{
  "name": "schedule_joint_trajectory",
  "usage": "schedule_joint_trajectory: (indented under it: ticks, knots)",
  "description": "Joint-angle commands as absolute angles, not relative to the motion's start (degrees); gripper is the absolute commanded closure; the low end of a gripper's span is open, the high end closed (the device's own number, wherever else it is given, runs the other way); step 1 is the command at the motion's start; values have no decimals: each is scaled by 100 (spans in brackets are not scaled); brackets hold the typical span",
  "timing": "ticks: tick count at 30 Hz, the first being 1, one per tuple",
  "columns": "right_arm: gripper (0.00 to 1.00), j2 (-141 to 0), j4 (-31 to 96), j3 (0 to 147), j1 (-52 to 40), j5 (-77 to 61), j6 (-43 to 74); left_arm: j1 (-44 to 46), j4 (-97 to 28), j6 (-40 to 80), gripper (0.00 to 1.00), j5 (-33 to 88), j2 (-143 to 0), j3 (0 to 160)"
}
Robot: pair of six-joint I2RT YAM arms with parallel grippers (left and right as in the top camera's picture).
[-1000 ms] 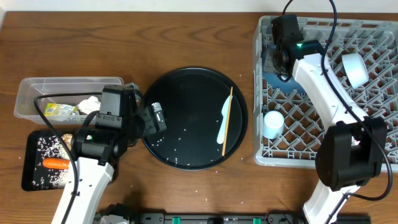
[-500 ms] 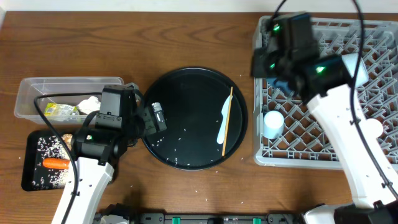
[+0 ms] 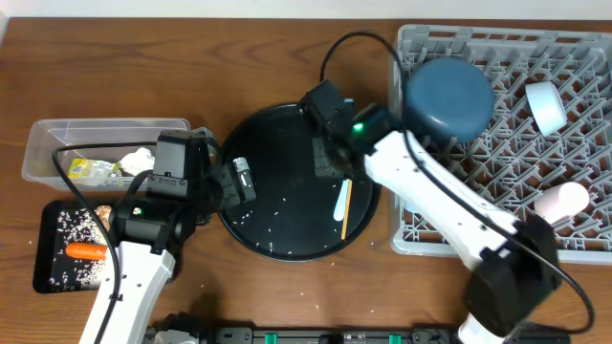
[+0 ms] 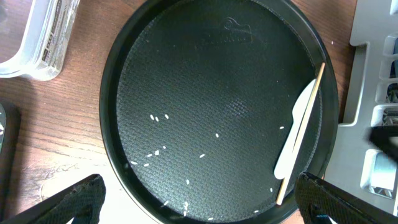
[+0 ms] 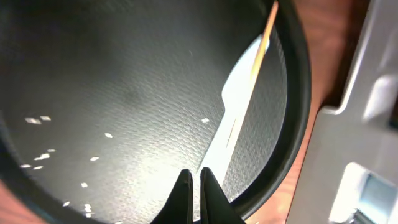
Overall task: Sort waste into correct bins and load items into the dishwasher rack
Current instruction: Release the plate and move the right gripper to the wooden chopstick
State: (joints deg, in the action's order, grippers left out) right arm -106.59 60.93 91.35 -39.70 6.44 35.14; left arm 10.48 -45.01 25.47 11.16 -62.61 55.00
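Beyond right end effector: spoon

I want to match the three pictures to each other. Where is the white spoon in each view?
Overhead: the white spoon lies inside the right rim of the round black tray.
Left wrist: right side of the picture, slanting, on the same tray.
Right wrist: from upper right down toward the centre.
Shared landmark: the wooden chopstick lying along the spoon.

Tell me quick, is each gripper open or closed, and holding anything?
Left gripper: open, empty, over the round black tray.
Right gripper: shut, holding nothing, close to the white spoon.
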Motion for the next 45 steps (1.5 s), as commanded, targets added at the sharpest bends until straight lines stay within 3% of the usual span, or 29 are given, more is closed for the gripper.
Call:
schedule_joint_trajectory:
  ticks: [1, 8, 25, 30, 34, 38, 43, 45]
  knots:
    - [98, -10836, 6200, 9126, -3966, 851, 3929, 1020, -4519, 2515, 2, 1041, -6287, 5561]
    - [82, -10969, 6353, 9089, -3968, 832, 4469, 1020, -4519, 2515, 2, 1041, -6287, 5561]
    - [79, -10969, 5887, 8344, -3669, 880, 4967, 1020, -4517, 2515, 2, 1041, -6287, 5561]
    - [54, -10969, 5905, 8344, -3640, 856, 4958, 1020, -4519, 2515, 2, 1041, -6287, 5561]
    - [54, -10969, 5916, 8337, -3669, 731, 4600, 1020, -4519, 2515, 2, 1041, -6287, 5561]
    - [42, -10969, 5916, 8337, -3682, 591, 4600, 1020, -4519, 2515, 2, 1041, -6287, 5561]
    - [44, -10969, 5968, 8340, -3664, 572, 4600, 1020, -4519, 2515, 2, 1041, -6287, 5561]
    - [35, -10969, 6027, 8335, -3667, 526, 4600, 1020, -4519, 2515, 2, 1041, -6287, 5561]
